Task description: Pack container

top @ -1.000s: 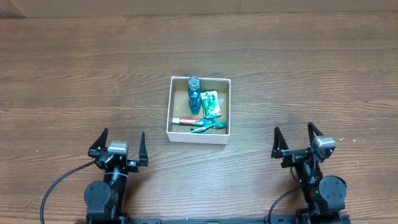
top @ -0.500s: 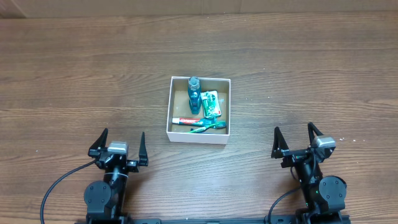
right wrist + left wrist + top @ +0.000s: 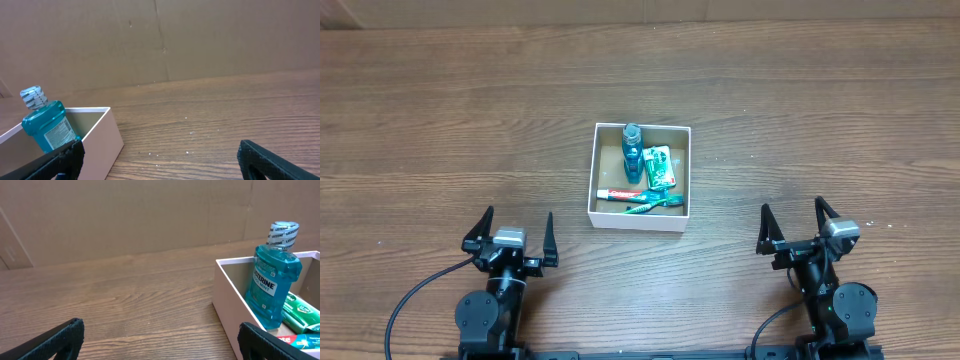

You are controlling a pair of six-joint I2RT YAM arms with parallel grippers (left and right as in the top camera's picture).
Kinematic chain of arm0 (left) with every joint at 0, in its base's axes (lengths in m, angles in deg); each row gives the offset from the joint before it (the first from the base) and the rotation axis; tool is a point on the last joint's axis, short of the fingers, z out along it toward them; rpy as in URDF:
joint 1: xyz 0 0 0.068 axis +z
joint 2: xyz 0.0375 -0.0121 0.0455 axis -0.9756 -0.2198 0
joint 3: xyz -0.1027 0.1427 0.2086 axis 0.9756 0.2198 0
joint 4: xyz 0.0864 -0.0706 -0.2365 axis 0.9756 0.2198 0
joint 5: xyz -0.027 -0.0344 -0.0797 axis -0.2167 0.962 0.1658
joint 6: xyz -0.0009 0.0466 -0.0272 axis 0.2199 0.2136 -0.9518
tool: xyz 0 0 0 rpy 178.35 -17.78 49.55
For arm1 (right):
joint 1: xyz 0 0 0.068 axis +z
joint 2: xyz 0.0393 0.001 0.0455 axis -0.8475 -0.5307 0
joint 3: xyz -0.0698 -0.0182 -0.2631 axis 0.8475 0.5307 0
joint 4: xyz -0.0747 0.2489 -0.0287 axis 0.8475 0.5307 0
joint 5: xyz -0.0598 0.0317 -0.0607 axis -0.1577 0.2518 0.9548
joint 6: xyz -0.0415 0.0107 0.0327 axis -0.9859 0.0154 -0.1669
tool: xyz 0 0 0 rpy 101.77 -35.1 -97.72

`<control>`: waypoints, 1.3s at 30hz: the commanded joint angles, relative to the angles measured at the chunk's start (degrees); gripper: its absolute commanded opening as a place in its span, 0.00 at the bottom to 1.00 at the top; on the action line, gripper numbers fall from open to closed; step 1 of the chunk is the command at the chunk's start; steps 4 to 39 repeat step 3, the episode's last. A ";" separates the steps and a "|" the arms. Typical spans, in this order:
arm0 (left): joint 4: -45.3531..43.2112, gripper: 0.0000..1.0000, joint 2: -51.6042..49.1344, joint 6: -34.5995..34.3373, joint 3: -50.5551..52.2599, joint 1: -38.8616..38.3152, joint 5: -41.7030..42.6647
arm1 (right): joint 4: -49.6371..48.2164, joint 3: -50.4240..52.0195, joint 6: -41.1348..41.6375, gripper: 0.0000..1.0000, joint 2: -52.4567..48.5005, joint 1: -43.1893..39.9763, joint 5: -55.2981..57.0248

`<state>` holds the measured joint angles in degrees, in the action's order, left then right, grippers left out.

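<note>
The container (image 3: 605, 130), a square shallow box with white walls and a brown inside, stands at the table's middle. In it are a blue mouthwash bottle (image 3: 631, 150), a green packet (image 3: 660, 166), a red-and-white toothpaste tube (image 3: 618, 195) and a green toothbrush (image 3: 655, 204). The box wall (image 3: 232, 297) and the bottle (image 3: 270, 287) show in the left wrist view, and the box (image 3: 102, 140) and bottle (image 3: 45, 122) in the right wrist view. My left gripper (image 3: 511, 236) is open and empty at the near left. My right gripper (image 3: 796, 228) is open and empty at the near right.
A brown cardboard wall (image 3: 130, 215) stands behind the wooden table (image 3: 440, 120). Black cables (image 3: 415, 300) run from the arm bases at the near edge.
</note>
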<state>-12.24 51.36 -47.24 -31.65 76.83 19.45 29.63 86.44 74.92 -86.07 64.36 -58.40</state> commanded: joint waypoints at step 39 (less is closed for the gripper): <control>0.13 1.00 0.59 -0.17 0.20 -0.39 0.00 | -0.50 0.57 -0.22 1.00 0.61 -0.04 -0.09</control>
